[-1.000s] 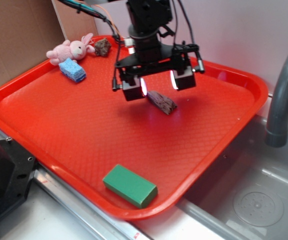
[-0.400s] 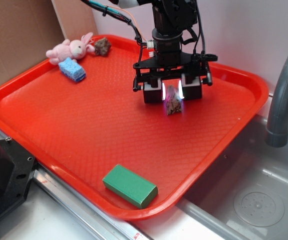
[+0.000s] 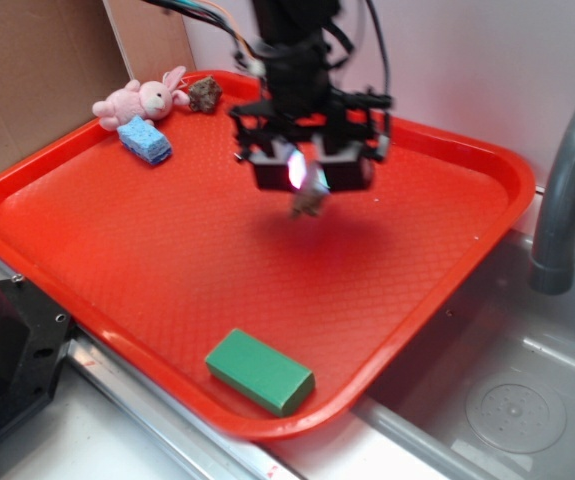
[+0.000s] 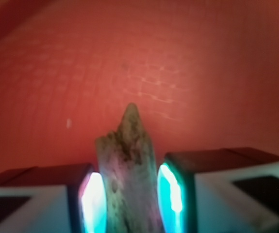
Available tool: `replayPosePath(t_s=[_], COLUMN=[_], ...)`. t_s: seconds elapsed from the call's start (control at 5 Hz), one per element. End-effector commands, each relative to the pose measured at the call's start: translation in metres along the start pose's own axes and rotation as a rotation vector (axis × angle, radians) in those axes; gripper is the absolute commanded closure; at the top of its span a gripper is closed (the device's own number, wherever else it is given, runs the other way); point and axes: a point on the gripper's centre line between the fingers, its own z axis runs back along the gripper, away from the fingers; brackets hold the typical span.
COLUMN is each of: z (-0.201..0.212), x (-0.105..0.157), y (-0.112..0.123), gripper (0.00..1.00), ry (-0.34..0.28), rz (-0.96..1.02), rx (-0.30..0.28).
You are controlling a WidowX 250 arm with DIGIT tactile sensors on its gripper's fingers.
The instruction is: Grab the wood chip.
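**Brown wood sliver clamped in the gripper above the red tray**

Red plastic fills most of the exterior view: a large tray [image 3: 117, 260] with a waffled floor and a raised rim, running from the upper left of the frame to the lower right. Above its upper middle hangs the gripper [image 3: 308, 173], black, motion-blurred, with a pink and bluish glow between its two blocks. The wood chip [image 3: 309, 200] pokes out below them as a small grey-brown stub, pinched between the fingers and clear of the tray floor; a soft shadow lies on the tray just below and to the right of it. In the upper left corner of the tray sit a pink plush rabbit [image 3: 139, 99], a blue sponge [image 3: 145, 139] just below it, and a dark roundish lump [image 3: 204, 94] to the right of the rabbit. A green block [image 3: 259, 372] lies near the tray's lower rim. At the right edge of the frame a grey faucet [image 3: 565, 190] arches over a steel sink [image 3: 507, 400].

In the wrist view the wood chip [image 4: 129, 170] stands in the lower centre, held between the two fingers [image 4: 94, 201], whose inner faces glow cyan and pink. The jaws are drawn in narrow against its sides. The wood is rough, pale brown with darker streaks along its length, broad where it is gripped and tapering to a blunt point toward the frame centre. Behind it the tray [image 4: 188, 63] is a blurred red ground.
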Motion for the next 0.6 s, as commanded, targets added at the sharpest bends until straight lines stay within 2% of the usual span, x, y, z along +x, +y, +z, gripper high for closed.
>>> replayPosePath(t_s=[0.0,0.2,0.4], z=[0.12,0.152,0.145], x=[0.022,0.023,0.024], y=[0.06,0.053,0.045], gripper=[1.0,1.0,1.0], ry=[-0.212,-0.183,-0.14], rz=[-0.263,-0.229,-0.145], rx=[-0.064,-0.09,-0.06])
